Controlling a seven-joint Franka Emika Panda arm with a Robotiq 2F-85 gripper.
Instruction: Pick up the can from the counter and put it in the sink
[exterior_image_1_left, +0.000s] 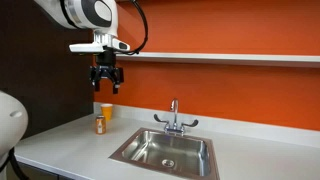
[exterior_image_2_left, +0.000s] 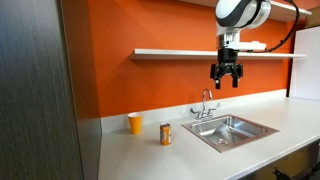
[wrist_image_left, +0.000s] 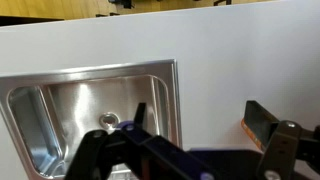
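The small orange-brown can (exterior_image_1_left: 100, 123) (exterior_image_2_left: 166, 134) stands upright on the light grey counter (exterior_image_1_left: 60, 145) (exterior_image_2_left: 150, 155), between the yellow cup and the sink. The steel sink (exterior_image_1_left: 140, 150) (exterior_image_2_left: 250, 131) (wrist_image_left: 60, 100) has a chrome faucet (exterior_image_1_left: 174, 118) (exterior_image_2_left: 206, 104) at its rear rim. My gripper (exterior_image_1_left: 106, 78) (exterior_image_2_left: 226, 76) (wrist_image_left: 197, 125) hangs high above the counter, roughly over the sink's edge, open and empty. In the wrist view an orange sliver (wrist_image_left: 249, 131) shows beside the right finger, most likely the can; the rest of it is hidden.
A yellow cup (exterior_image_1_left: 105, 109) (exterior_image_2_left: 135, 123) stands by the orange wall just behind the can. A white shelf (exterior_image_1_left: 230, 57) (exterior_image_2_left: 180, 52) runs along the wall at gripper height. A dark panel (exterior_image_2_left: 40, 90) closes off the counter's end.
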